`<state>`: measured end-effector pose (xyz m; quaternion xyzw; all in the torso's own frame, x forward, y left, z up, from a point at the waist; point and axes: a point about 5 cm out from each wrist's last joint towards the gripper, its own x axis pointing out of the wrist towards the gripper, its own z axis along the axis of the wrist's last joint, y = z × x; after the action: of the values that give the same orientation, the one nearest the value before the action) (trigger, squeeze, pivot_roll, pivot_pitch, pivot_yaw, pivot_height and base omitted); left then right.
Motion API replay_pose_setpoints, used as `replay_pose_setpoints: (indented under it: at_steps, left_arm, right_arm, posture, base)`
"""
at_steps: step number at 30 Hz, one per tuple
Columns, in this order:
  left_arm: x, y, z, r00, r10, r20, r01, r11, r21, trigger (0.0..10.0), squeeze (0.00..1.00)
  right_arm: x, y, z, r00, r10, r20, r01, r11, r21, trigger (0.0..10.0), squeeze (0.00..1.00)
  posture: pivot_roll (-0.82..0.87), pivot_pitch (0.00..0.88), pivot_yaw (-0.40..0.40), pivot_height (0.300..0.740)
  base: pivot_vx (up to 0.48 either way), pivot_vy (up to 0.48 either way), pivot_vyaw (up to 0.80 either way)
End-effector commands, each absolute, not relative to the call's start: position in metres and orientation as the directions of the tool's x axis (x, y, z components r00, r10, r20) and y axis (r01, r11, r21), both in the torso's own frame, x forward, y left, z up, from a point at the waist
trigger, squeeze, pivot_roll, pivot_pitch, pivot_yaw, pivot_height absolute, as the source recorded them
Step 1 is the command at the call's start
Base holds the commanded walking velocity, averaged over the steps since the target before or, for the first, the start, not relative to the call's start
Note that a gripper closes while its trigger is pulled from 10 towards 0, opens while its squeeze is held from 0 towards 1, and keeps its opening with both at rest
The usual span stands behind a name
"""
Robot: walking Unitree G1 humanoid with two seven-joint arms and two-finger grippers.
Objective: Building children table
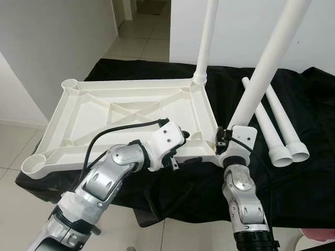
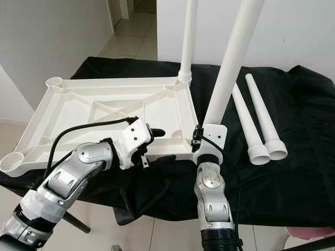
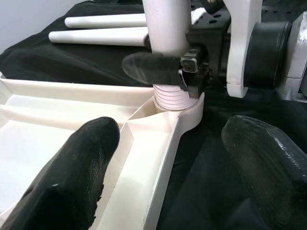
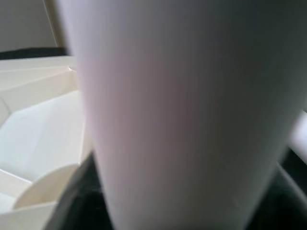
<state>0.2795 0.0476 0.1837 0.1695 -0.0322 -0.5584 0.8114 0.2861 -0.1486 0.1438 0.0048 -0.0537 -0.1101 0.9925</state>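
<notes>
A white table top (image 1: 131, 104) lies upside down on a black cloth. One white leg (image 1: 205, 42) stands upright in its far right corner socket. My right gripper (image 1: 230, 137) is shut on a second leg (image 1: 267, 57), which leans slightly right over the near right corner. Its threaded end (image 3: 170, 98) sits in that corner's socket (image 3: 189, 112). My left gripper (image 1: 180, 149) is open and straddles the table top's near rim just left of that corner, one finger (image 3: 81, 163) inside the rim and the other outside over the cloth.
Two loose legs (image 1: 280, 125) lie side by side on the black cloth (image 1: 303, 183) to the right. The two left corner sockets (image 1: 70, 83) stand open. Tiled floor surrounds the cloth, with a white wall behind and a pink object (image 1: 319, 219) at the near right.
</notes>
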Motion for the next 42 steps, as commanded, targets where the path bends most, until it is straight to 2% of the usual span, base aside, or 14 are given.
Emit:
replay_pose_setpoints:
  at_steps: [1,9,10,13,14,17,22,26,27,30,37,39,41,42]
  left_arm:
    - [0.280,0.047,0.186,0.341,-0.929,-0.144,0.907,0.284,0.312,10.0,0.00]
    - [0.280,0.046,0.183,0.333,-0.930,-0.156,0.910,0.273,0.313,10.0,0.00]
    - [0.280,0.046,0.183,0.334,-0.930,-0.155,0.909,0.274,0.315,10.0,0.00]
    - [0.281,0.046,0.183,0.335,-0.929,-0.155,0.908,0.275,0.316,10.0,0.00]
    - [0.281,0.047,0.184,0.341,-0.927,-0.154,0.906,0.280,0.318,10.0,0.00]
    - [0.281,0.047,0.184,0.341,-0.927,-0.154,0.906,0.280,0.318,10.0,0.00]
    - [0.286,0.051,0.185,0.370,-0.917,-0.151,0.893,0.307,0.330,10.0,0.00]
    - [0.288,0.051,0.184,0.375,-0.914,-0.154,0.890,0.308,0.336,10.0,0.00]
    - [0.289,0.050,0.184,0.376,-0.913,-0.155,0.888,0.308,0.340,10.0,0.00]
    - [0.289,0.049,0.184,0.375,-0.914,-0.154,0.889,0.307,0.340,10.0,0.00]
    - [0.288,0.047,0.184,0.372,-0.916,-0.150,0.888,0.304,0.345,10.0,0.00]
    - [0.288,0.047,0.184,0.373,-0.916,-0.148,0.887,0.306,0.345,10.0,0.00]
    - [0.288,0.047,0.184,0.373,-0.916,-0.148,0.887,0.306,0.345,10.0,0.00]
    - [0.288,0.047,0.184,0.374,-0.915,-0.148,0.887,0.307,0.345,10.0,0.00]
  right_arm:
    - [0.284,-0.149,0.135,0.972,-0.228,0.061,0.226,0.974,0.030,10.0,1.00]
    - [0.287,-0.157,0.139,0.979,-0.190,0.074,0.188,0.982,0.025,10.0,1.00]
    - [0.288,-0.158,0.140,0.985,-0.155,0.082,0.153,0.988,0.030,10.0,0.95]
    - [0.289,-0.159,0.141,0.988,-0.129,0.088,0.126,0.991,0.033,10.0,0.95]
    - [0.290,-0.160,0.143,0.989,-0.101,0.109,0.097,0.995,0.038,10.0,0.00]
    - [0.290,-0.160,0.143,0.989,-0.101,0.109,0.097,0.995,0.038,10.0,0.00]
    - [0.301,-0.164,0.153,0.973,0.156,0.170,-0.159,0.987,0.004,10.0,0.00]
    - [0.309,-0.168,0.156,0.952,0.250,0.174,-0.245,0.968,-0.049,10.0,0.00]
    - [0.314,-0.169,0.155,0.928,0.341,0.153,-0.330,0.939,-0.091,10.0,0.00]
    - [0.316,-0.167,0.152,0.901,0.417,0.124,-0.406,0.908,-0.104,10.0,0.00]
    - [0.324,-0.168,0.146,0.873,0.479,0.091,-0.470,0.877,-0.098,9.8,0.00]
    - [0.325,-0.169,0.143,0.870,0.486,0.079,-0.478,0.872,-0.101,6.9,0.00]
    - [0.325,-0.169,0.143,0.870,0.486,0.079,-0.478,0.872,-0.101,6.9,0.00]
    - [0.324,-0.170,0.141,0.869,0.489,0.074,-0.481,0.871,-0.097,4.3,0.00]
  posture:
    - [-0.08,0.048,0.051,0.740]
    - [-0.08,0.051,0.043,0.740]
    - [-0.08,0.050,0.042,0.740]
    - [-0.08,0.048,0.040,0.740]
    - [-0.08,0.047,0.040,0.740]
    - [-0.08,0.047,0.040,0.740]
    - [-0.07,0.033,0.046,0.740]
    - [-0.07,0.025,0.046,0.740]
    - [-0.07,0.017,0.046,0.740]
    - [-0.07,0.010,0.045,0.740]
    - [-0.07,0.002,0.038,0.740]
    - [-0.06,0.002,0.036,0.740]
    - [-0.06,0.002,0.036,0.740]
    - [-0.06,0.000,0.035,0.740]
  base:
    - [0.000,0.000,0.00]
    - [0.000,0.000,0.00]
    - [0.000,0.000,0.00]
    - [0.000,0.000,0.00]
    - [0.000,0.000,0.00]
    - [0.000,0.000,0.00]
    - [0.000,0.000,0.00]
    - [0.000,0.000,0.00]
    - [0.000,0.000,0.00]
    - [0.000,0.000,0.00]
    - [0.000,0.000,0.00]
    - [0.000,0.000,0.00]
    - [0.000,0.000,0.00]
    - [0.000,0.000,0.00]
